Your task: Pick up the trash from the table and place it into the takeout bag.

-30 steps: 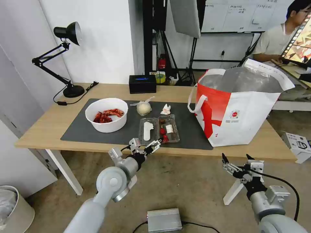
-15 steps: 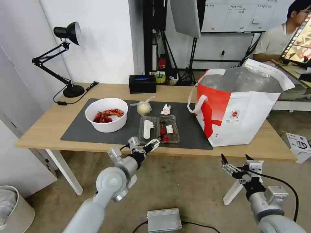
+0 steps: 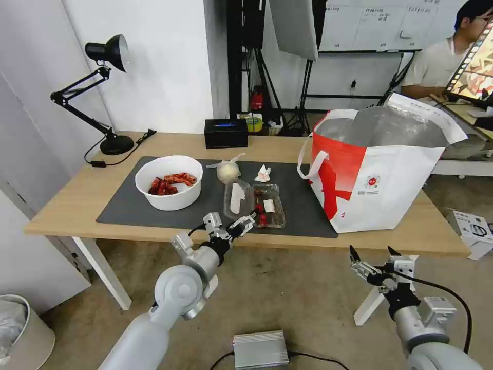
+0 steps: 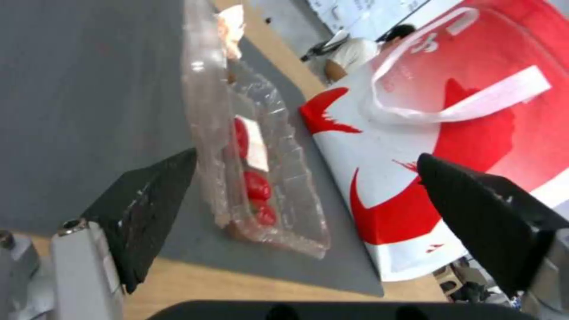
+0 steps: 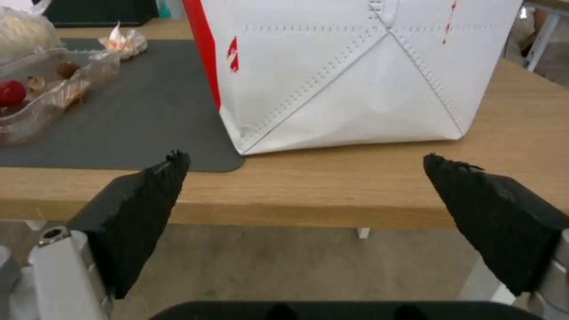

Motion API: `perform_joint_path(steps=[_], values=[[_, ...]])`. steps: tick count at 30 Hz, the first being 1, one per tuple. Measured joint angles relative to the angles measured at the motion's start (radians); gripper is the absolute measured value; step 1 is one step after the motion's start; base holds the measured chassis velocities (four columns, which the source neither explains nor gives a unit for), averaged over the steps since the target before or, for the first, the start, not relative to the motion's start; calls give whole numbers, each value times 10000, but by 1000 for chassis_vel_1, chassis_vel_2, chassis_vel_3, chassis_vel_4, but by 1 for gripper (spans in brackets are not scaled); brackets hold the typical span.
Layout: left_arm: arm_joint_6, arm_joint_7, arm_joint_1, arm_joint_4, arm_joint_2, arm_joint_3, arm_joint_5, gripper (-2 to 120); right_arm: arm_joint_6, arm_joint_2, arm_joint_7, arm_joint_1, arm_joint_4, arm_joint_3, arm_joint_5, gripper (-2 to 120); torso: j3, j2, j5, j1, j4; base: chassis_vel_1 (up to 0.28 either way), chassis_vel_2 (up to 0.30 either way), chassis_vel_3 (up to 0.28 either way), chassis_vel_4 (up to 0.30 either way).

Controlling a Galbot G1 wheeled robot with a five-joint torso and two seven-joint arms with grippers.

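Observation:
The clear clamshell tray point(image 3: 268, 205) with red scraps lies on the dark mat point(image 3: 128, 210) of the table point(image 3: 72, 205), its lid half point(image 3: 236, 198) tipped up on edge. My left gripper point(image 3: 231, 225) is open at the table's front edge just before the tray; in the left wrist view one finger point(image 4: 148, 209) is beside the raised lid point(image 4: 202, 124). The white bowl point(image 3: 168, 181), knotted clear bag point(image 3: 228, 171) and crumpled tissue point(image 3: 263, 174) rest further back. The takeout bag point(image 3: 380, 174) stands open on the right. My right gripper point(image 3: 375, 259) is held open in front of the table edge, a little above table height, facing the bag point(image 5: 355, 75).
A black tissue box point(image 3: 225, 133) and a black desk lamp point(image 3: 105, 92) stand at the table's back. A grey box point(image 3: 261, 348) lies on the floor between the arms. A white bin point(image 3: 20, 329) is at the lower left.
The tray's lid half has swung up from lying flat to standing on edge. My left gripper has crept a little closer to the tray. The right gripper has barely shifted.

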Motion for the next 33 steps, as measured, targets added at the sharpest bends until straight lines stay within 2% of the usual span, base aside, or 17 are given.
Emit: perform_joint_path(steps=[8, 10, 18, 22, 27, 32, 33], values=[[-268, 598, -385, 362, 74, 315, 538, 100, 56, 20, -19, -38, -15, 8, 1, 100, 0, 0, 0, 0, -1, 0, 0, 0, 0], [-450, 977, -581, 556, 108, 457, 793, 100, 87, 35, -50, -57, -12, 13, 4, 100, 0, 0, 0, 0, -1, 0, 0, 0, 0], [-652, 1482, -709, 714, 128, 698, 1177, 100, 138, 63, -89, -79, -33, 23, 4, 100, 0, 1, 0, 0, 0, 0, 0, 0, 0], [-871, 2018, -738, 828, 128, 829, 1359, 100, 165, 100, -105, -78, -90, 23, 5, 100, 0, 0, 0, 0, -1, 0, 0, 0, 0], [-917, 2174, -754, 904, 124, 925, 1665, 100, 190, 105, -122, -79, -129, 23, 5, 100, 0, 0, 0, 0, 0, 0, 0, 0, 0], [-1146, 2255, -905, 1348, 129, 1073, 2957, 98, 197, 114, -130, -62, -130, 1, 110, 100, 0, 0, 0, 0, 0, 0, 0, 0, 0], [-1218, 2287, -958, 1461, 133, 1108, 3261, 94, 173, 124, -117, -51, -111, -5, 249, 100, 0, 0, 0, 0, 0, 0, 0, 0, 0]])
